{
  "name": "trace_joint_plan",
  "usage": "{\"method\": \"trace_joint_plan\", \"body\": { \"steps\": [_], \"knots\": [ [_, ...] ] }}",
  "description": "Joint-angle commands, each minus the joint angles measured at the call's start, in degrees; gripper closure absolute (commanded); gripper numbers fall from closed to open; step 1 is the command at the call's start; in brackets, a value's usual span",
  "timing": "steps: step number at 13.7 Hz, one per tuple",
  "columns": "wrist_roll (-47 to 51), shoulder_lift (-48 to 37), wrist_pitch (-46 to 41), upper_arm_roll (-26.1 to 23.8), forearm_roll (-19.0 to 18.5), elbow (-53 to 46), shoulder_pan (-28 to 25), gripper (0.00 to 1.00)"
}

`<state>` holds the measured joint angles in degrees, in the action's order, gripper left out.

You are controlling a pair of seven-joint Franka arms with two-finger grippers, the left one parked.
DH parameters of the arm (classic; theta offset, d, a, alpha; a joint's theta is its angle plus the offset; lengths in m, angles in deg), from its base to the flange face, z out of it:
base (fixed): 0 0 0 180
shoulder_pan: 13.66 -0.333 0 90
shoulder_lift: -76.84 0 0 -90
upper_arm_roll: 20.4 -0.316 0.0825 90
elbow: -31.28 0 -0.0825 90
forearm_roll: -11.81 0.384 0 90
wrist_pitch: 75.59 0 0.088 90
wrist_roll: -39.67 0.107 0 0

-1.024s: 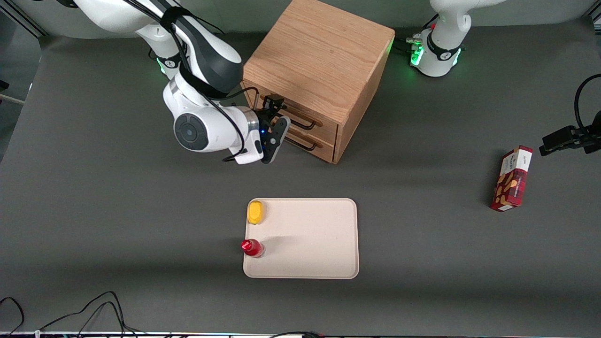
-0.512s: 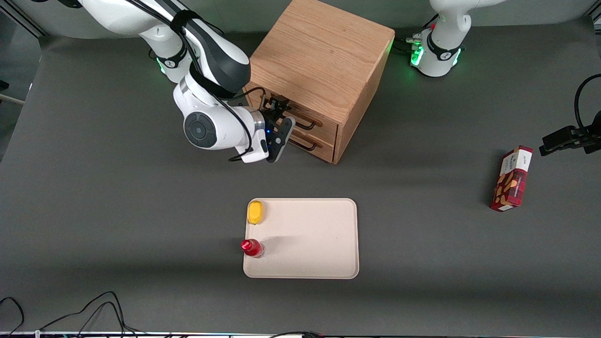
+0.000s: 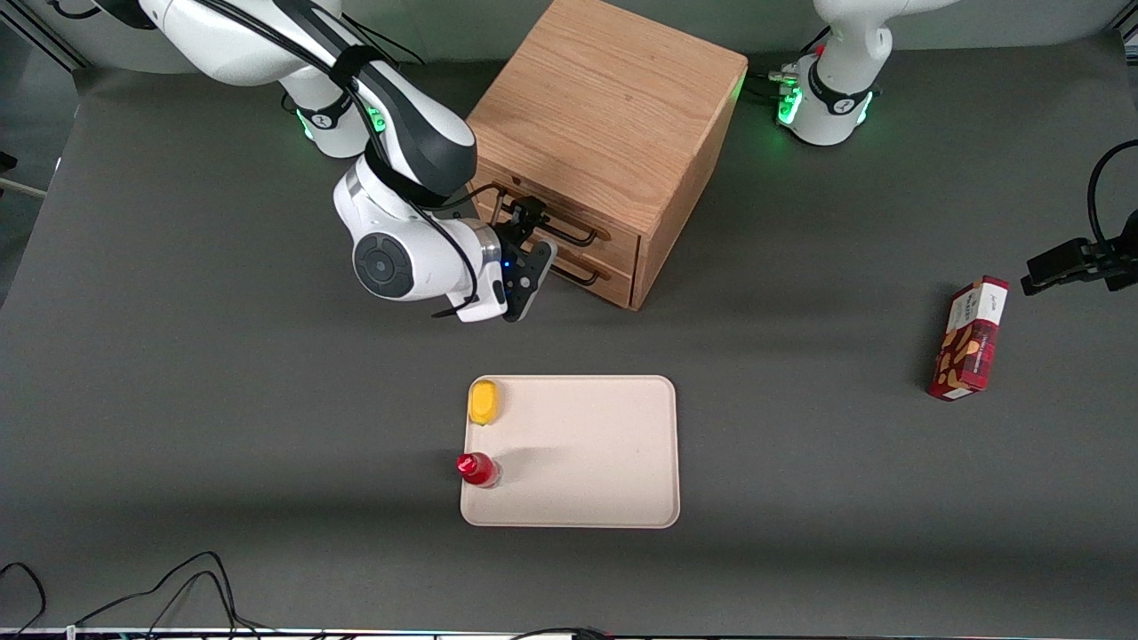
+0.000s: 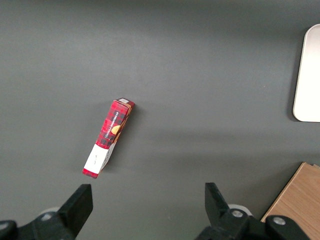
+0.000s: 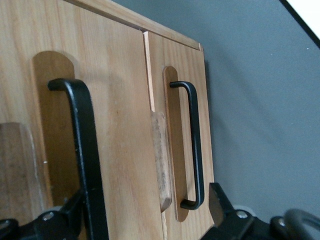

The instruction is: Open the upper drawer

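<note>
Since the upper drawer [image 3: 558, 224] sits flush with the drawer under it, it looks shut, so the pulling is not yet done. The claw [image 3: 531, 233] is right in front of the upper drawer, with its two fingers spread wide on either side of the long black handle [image 5: 86, 155], holding nothing yet. It has to close and pull. The wooden cabinet [image 3: 605, 124] stands near the table's edge where the arms are fixed.

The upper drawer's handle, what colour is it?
Black, on the upper drawer; its handle shows best in the right wrist view.
</note>
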<state>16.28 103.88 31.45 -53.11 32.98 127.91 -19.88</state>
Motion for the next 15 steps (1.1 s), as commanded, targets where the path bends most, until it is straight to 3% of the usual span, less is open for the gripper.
{"method": "trace_joint_plan", "body": {
  "steps": [1, 8, 15],
  "knots": [
    [2.5, 1.8, 1.2, -0.2, -1.8, -2.2, 0.0, 0.00],
    [2.3, 9.1, 0.5, 1.3, -7.3, -12.3, 1.2, 0.00],
    [1.9, 11.5, -4.8, 6.2, -7.5, -19.4, 1.2, 0.00]
  ]
}}
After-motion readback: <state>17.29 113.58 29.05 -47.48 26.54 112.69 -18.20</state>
